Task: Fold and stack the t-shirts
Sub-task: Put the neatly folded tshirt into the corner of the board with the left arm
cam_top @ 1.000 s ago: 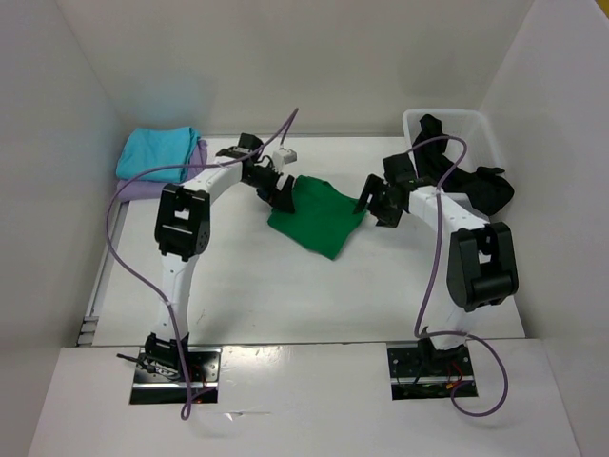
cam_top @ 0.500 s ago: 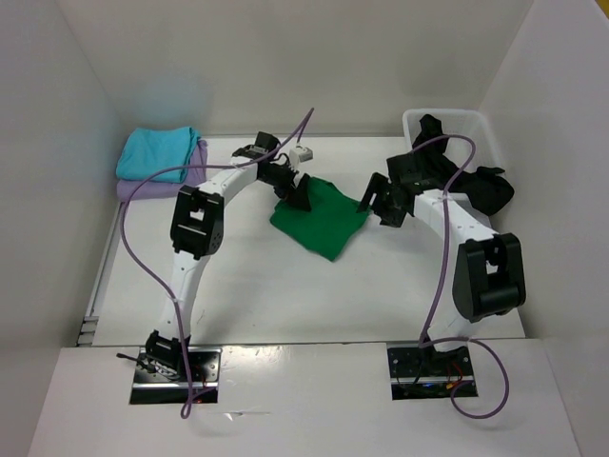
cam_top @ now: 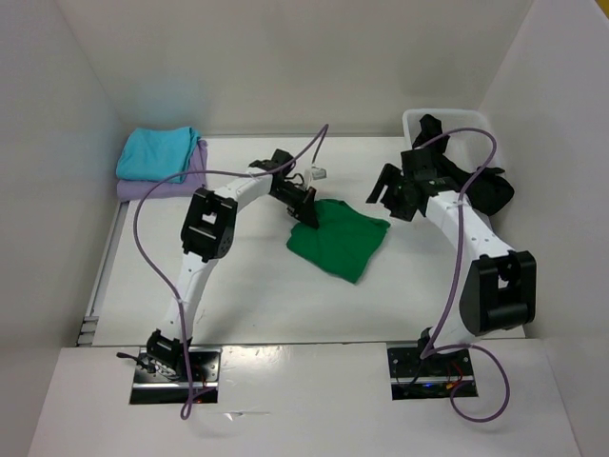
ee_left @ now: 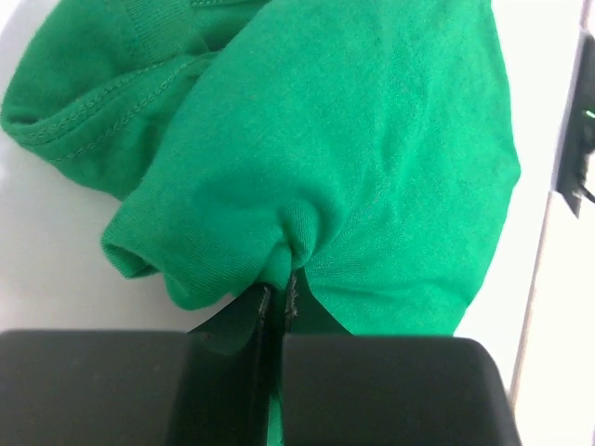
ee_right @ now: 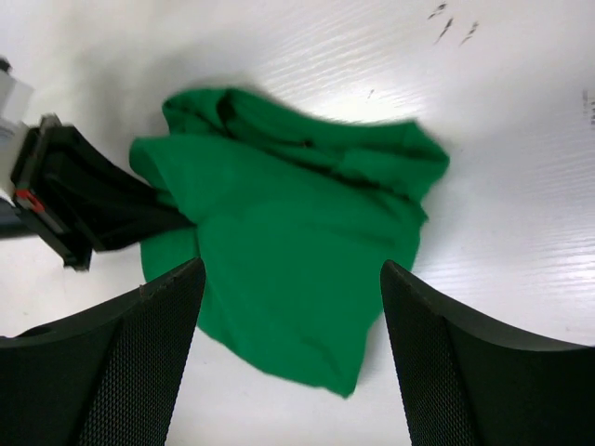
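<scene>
Left to right, top view.

Turquoise t-shirt sits folded on the lavender t-shirt at 10 o'clock on the table. That stack hasn't moved, so two look done.

Left gripper: this is the change. A second ago its jaws were wide at the cloth's edge. Now they are clamped flat together on the green t-shirt, and the arm has swung toward 3 o'clock. The wrist view shows a pinched pleat of green fabric drawn in between the fingertips. It's a bunched bite in from the edge, at the shirt's 10 o'clock corner.

The green t-shirt has gone with it, sliding a bit toward 4 o'clock, and now lies about mid-table. It's still a rumpled blob with a layer doubled over, not a clean fold.

Right gripper was at the shirt's 2 o'clock edge. It has backed off toward 1 o'clock and now hovers clear of the cloth. Fingers are spread wide and holding nothing; its wrist view shows both pads framing the shirt from above.

Black t-shirt hangs partly out of the white bin at 2 o'clock, untouched.

My read: left has just taken a drag or fold grip on green, and right is free to take another corner. Roughly halfway through the task. Main risk is that pinch slipping.
</scene>
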